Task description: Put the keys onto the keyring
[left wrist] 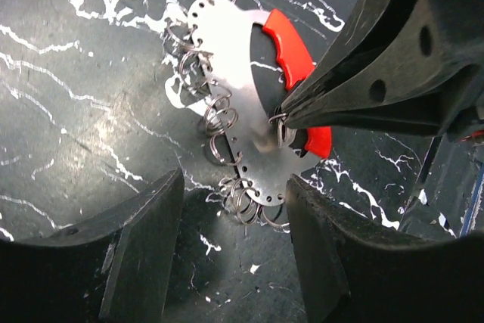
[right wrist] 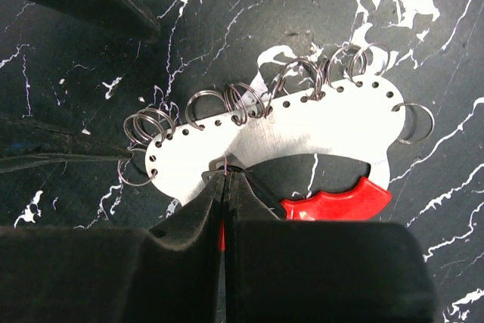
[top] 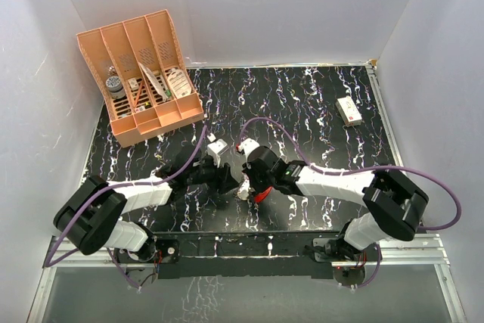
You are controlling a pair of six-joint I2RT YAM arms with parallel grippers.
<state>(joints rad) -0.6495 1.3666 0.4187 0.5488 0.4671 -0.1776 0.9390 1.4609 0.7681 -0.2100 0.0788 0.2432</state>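
**Ana:** Where does the keyring lie?

**Ben:** Flat on the black marbled counter, toward its near edge and about midway between the left and right edges. It is a white plate with a red crescent on one side. A row of small holes runs along the opposite edge, many of them carrying wire rings.

**Ana:** And the right hand?

**Ben:** It is closed, its two fingers pressed together with no gap. The tips meet at the plate's inner edge, just beside the red crescent.

**Ana:** Is it gripping anything?

**Ben:** In the left wrist view a tiny dark piece with a pale middle, seemingly the keys, sits right at those tips against the plate. It is too small to tell whether it is pinched.

**Ana:** What about the left hand?

**Ben:** It is partly open and holds nothing. One end of the keyring, with its cluster of rings, lies between the two fingers, and neither finger is seen to touch it.

**Ana:** What else is on the counter?

**Ben:** An orange slotted organizer stands at the far left corner. A small white box lies near the far right corner, well apart from both hands.
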